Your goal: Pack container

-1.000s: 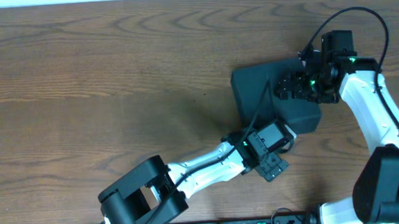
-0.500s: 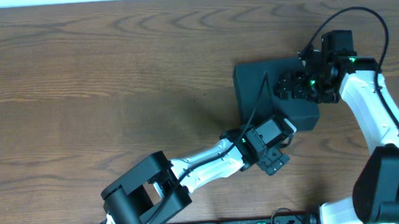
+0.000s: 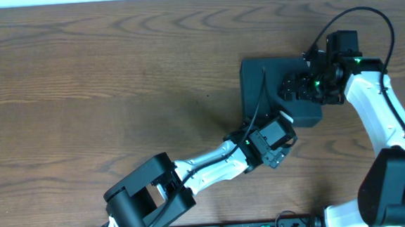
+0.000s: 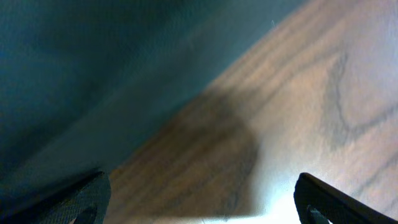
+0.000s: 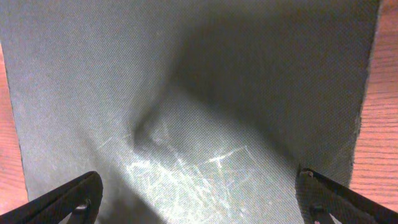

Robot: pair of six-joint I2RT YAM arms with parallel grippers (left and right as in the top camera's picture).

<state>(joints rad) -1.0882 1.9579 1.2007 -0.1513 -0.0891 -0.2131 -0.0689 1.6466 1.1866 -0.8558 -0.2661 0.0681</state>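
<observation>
The wooden table [image 3: 116, 76] carries only one thing of the task. The dark teal container [image 3: 253, 79] lies at the right side of it, between the two arms, and its lid looks flat and closed. No packets are visible outside, so we judge that the packing is near its end and the step in hand is to push the box straight on the table. The next move probably takes the left gripper round to the left side of the box.

The right gripper [image 5: 202, 202] hangs over the lid with its fingers spread wide and holds nothing; we cannot tell if it touches the lid. The left gripper [image 4: 202, 196] is also wide open and empty, low over the table, just beside the near edge of the container.
</observation>
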